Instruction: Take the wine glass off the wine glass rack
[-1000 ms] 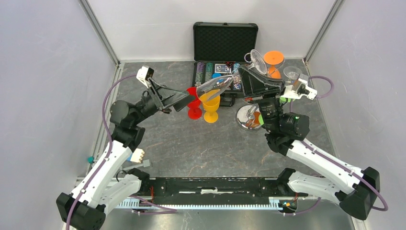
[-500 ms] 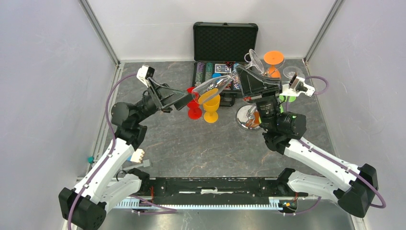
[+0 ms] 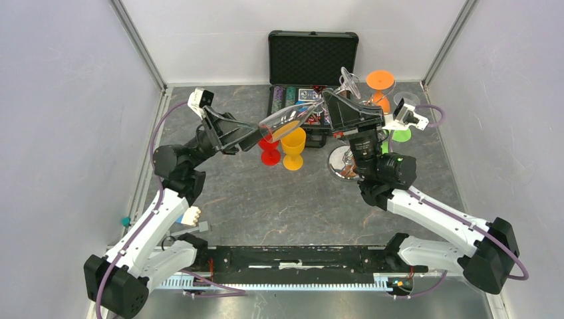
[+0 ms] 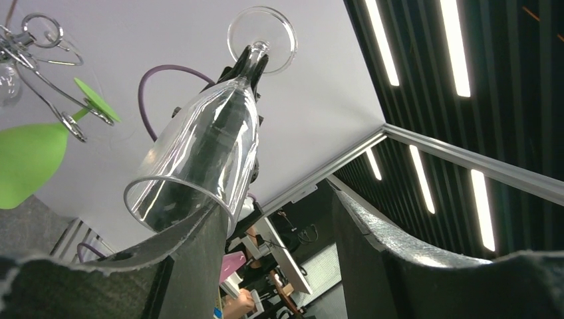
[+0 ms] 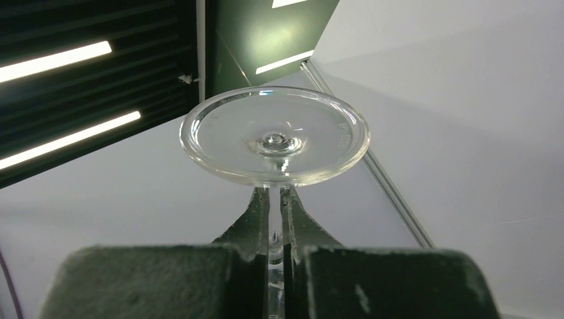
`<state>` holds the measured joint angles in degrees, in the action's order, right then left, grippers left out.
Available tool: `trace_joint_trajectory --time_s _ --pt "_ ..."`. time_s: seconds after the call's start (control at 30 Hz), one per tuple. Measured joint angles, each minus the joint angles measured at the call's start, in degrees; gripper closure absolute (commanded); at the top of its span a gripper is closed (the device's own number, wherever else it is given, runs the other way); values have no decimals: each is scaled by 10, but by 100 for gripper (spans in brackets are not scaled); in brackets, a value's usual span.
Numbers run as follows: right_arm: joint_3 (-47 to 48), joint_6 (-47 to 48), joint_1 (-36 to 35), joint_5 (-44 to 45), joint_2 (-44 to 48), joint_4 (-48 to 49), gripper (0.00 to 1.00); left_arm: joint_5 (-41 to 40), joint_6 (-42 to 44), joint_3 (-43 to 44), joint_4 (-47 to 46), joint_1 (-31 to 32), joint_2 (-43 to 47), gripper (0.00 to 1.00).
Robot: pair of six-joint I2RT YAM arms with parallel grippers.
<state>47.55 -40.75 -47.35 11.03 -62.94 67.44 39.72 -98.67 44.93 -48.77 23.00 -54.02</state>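
1 rack (image 3: 340,164), 1 case (image 3: 312,57), 1 red glass (image 3: 269,155), 1 yellow glass (image 3: 293,143)

Pale enclosure walls (image 3: 66,100), dark marbled tabletop (image 3: 279,199), ceiling light strips (image 4: 382,43)

Bright, even overhead light leaves only soft shadows on the grey marbled table (image 3: 279,199), while long white ceiling strip lights (image 4: 459,46) glare in both wrist views and streak highlights along the clear wine glass (image 4: 199,153).

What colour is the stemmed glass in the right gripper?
Clear, colourless stemmed wine glass, best in the right wrist view.
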Motion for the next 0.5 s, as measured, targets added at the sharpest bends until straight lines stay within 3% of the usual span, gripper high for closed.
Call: trace_joint_trajectory --time_s 0.43,0.5 --pt "0 -26 1 -12 -24 24 100 7 -10 0 -20 0 -15 48" --pt "0 -30 2 -15 -28 24 100 9 -10 0 -19 0 -18 54"
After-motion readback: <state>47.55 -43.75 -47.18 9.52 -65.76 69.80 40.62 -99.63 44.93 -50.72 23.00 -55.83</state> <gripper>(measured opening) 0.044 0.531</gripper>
